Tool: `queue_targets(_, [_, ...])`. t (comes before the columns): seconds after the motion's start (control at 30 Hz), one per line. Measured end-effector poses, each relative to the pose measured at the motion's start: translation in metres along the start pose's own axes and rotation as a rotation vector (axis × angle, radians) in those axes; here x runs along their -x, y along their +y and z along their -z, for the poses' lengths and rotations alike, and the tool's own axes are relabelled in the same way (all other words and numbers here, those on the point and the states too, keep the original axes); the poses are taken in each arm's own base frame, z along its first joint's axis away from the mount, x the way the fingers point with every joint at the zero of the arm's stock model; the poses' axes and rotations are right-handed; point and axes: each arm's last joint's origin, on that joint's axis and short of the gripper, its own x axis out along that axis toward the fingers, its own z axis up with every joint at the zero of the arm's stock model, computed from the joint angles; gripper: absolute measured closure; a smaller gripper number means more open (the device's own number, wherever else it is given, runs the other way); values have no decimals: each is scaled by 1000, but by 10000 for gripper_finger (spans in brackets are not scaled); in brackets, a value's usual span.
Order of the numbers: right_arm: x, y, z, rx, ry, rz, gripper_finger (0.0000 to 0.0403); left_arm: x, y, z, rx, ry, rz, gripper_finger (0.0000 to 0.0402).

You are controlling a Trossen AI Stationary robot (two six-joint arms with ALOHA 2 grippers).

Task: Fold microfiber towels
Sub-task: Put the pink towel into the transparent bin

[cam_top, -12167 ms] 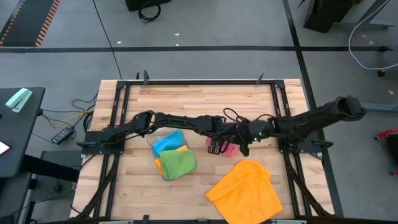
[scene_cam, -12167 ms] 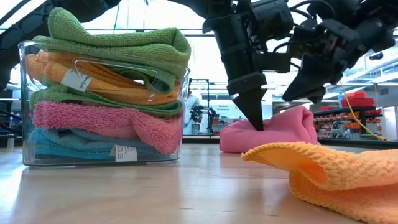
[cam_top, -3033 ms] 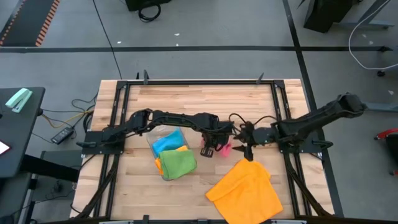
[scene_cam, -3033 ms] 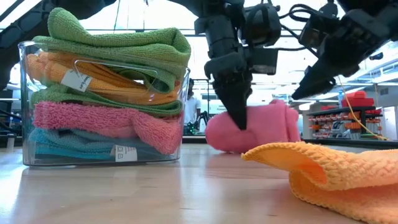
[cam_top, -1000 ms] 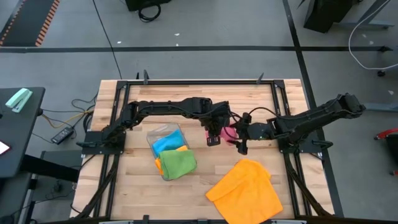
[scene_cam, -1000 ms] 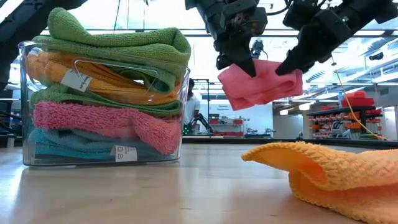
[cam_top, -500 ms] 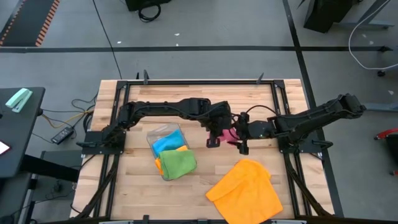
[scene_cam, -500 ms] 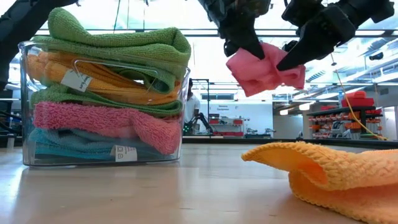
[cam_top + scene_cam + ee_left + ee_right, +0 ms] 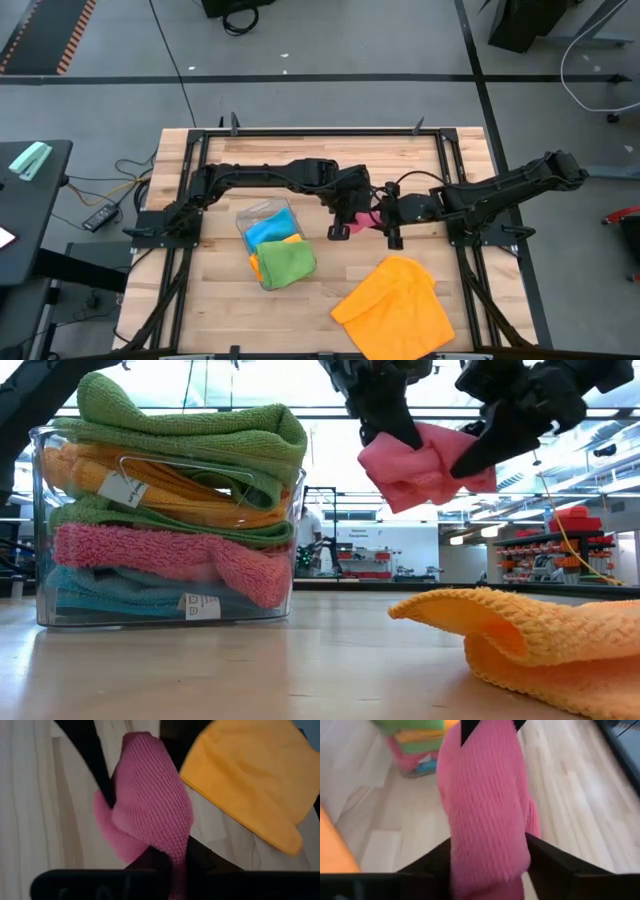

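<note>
Both grippers now hold the bunched-up pink microfiber towel [image 9: 425, 465] in mid-air above the middle of the wooden table [image 9: 330, 165], where three seconds ago it sat as a rumpled bundle on the boards. You have the left gripper [image 9: 349, 212] pinched tight on the bundle's left end, its dark fingers [image 9: 97, 767] pressed into the knit, while the right gripper [image 9: 389, 219] closes on the other end, its jaws spread about the thick pink roll and, over the last second, drawing in on it. Since half a second ago the bundle sits a shade higher and both arms nearly touch over it. That lift suggests this cloth is not folded yet and you are getting hold of it to open it out, with the clear plastic tray [image 9: 40, 530] near the table's left front, already stacked with green, orange, pink and blue towels [image 9: 180, 430]. The loose orange microfiber towel [image 9: 395, 308] lies unfolded at the front right corner, seemingly next in line.
</note>
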Motion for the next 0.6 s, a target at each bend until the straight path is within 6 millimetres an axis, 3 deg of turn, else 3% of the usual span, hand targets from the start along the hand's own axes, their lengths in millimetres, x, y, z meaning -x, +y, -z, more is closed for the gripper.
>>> queue_targets(0.2, [2,0,2,6,27,-28,276,-8,-4,3,-17,32,13,347])
queue_targets(0.4, [8,-1,-7,41,45,-33,378,-16,-6,4,-21,42,19,353])
queue_targets(0.6, [12,-2,-7,47,108,-43,388,-17,3,7,51,57,-25,335])
